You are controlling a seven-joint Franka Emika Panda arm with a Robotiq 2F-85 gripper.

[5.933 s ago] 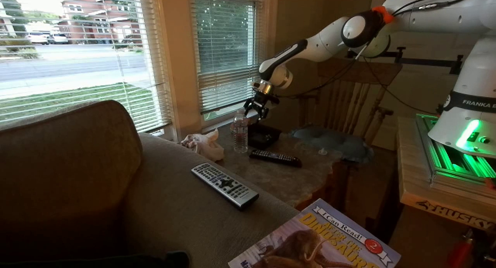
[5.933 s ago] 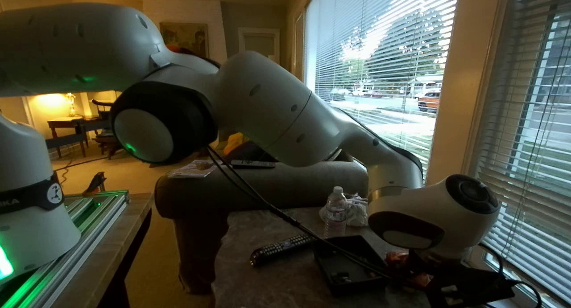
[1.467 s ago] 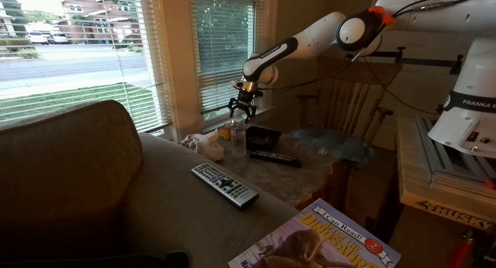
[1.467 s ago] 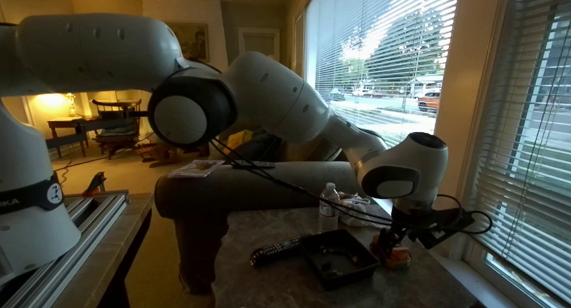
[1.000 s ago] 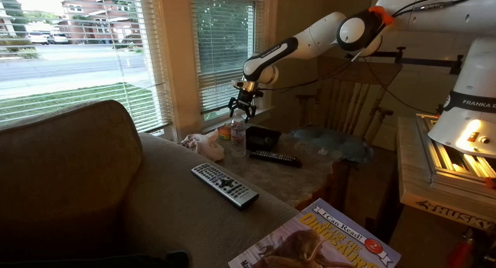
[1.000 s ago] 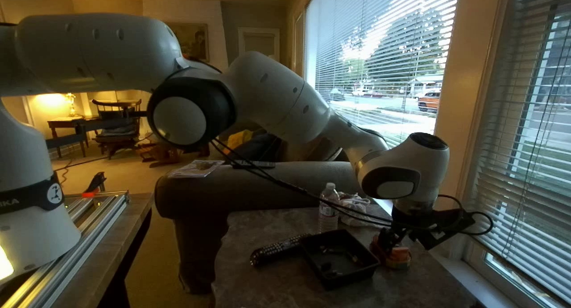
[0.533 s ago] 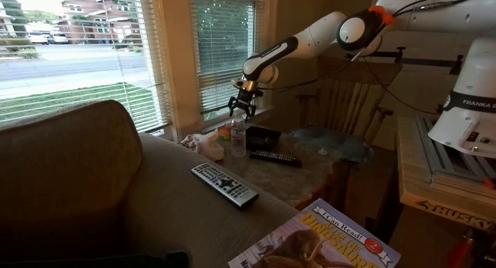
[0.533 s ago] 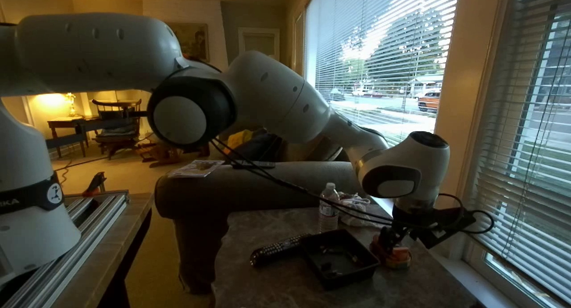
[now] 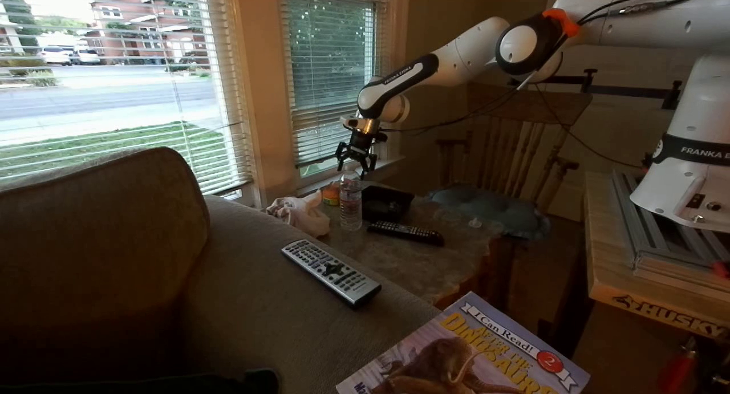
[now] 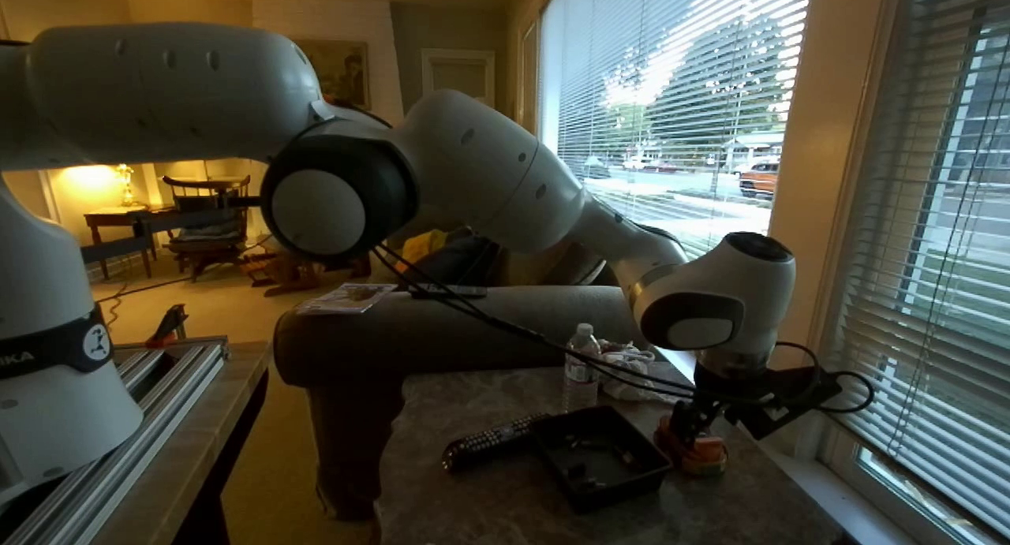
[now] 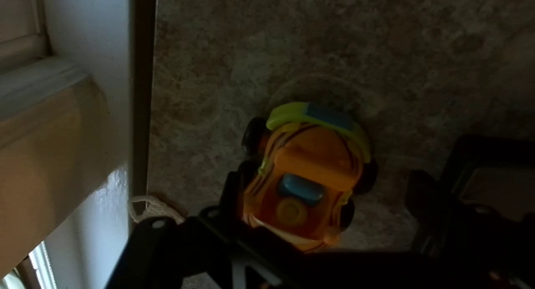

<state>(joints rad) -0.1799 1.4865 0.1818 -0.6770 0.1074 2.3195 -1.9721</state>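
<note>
Found orange toy car (image 11: 313, 167) under gripper (image 11: 327, 182), ungripped, between widely spread fingers (image 11: 229, 197) but nearer one; could not confirm contact. Judged liable to twist or slide if closed upon off-centre. Noted black tray (image 10: 623, 490) near opposite finger, a possible snag if moved that way.

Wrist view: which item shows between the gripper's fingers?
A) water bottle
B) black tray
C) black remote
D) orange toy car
D: the orange toy car shows between the spread fingers of the gripper, closer to one than to the other; whether that one touches it can't be told.
</note>
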